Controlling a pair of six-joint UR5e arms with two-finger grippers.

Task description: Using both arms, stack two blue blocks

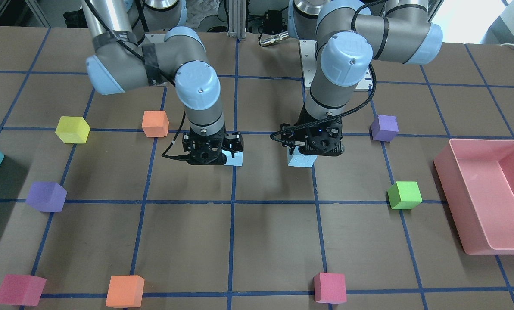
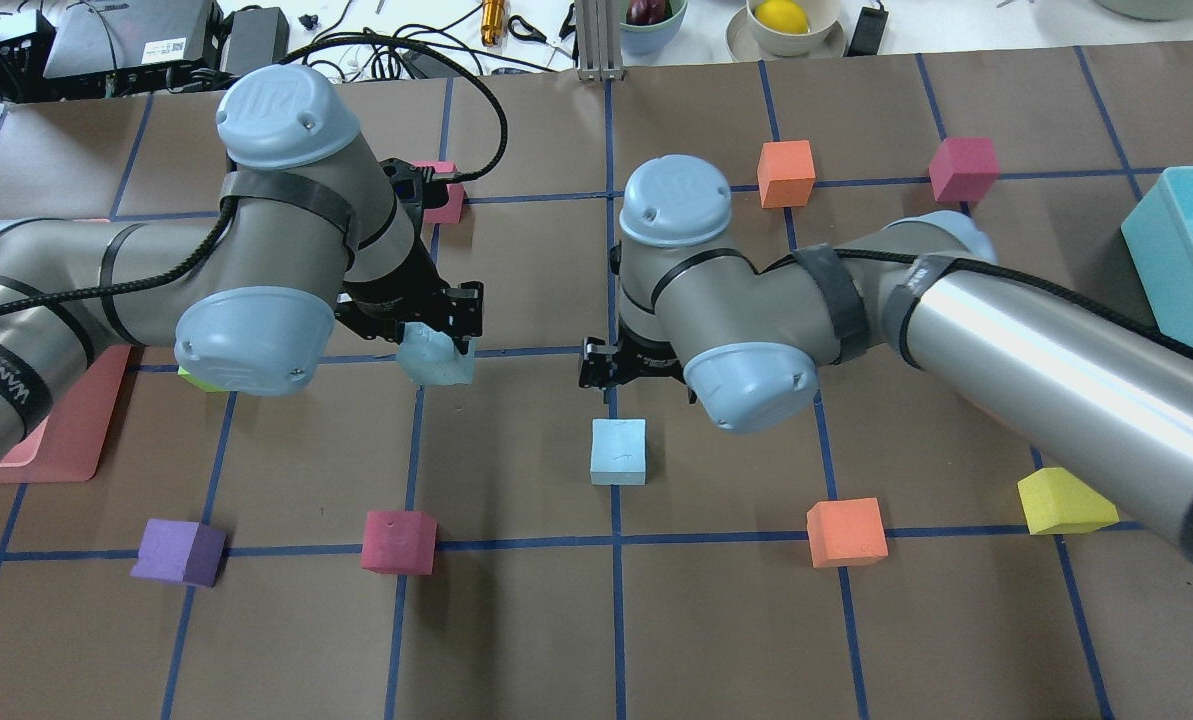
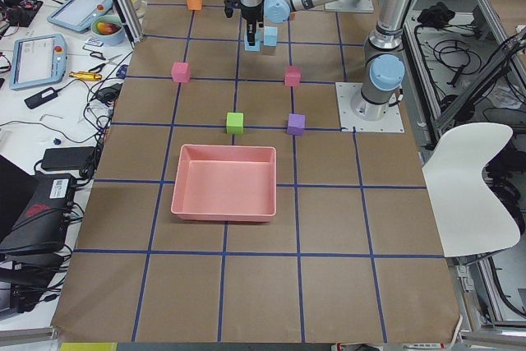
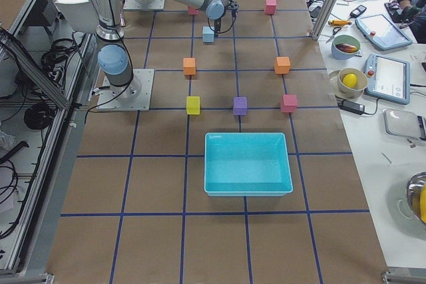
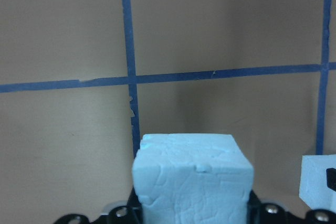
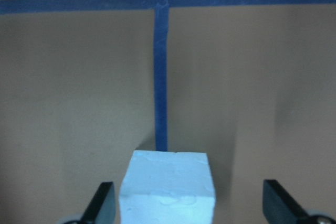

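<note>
One blue block (image 2: 436, 358) was clamped in the left jaws, near the second block (image 2: 618, 451) lying on the desk (image 2: 516, 620) beneath the wide-open right jaws, and likely needed squaring directly over it before lowering.

Brown paper-covered table (image 3: 246, 285) gridded with blue tape (image 3: 246, 253), white chair (image 3: 475, 182) beside it, cluttered white bench (image 4: 399, 177)
</note>
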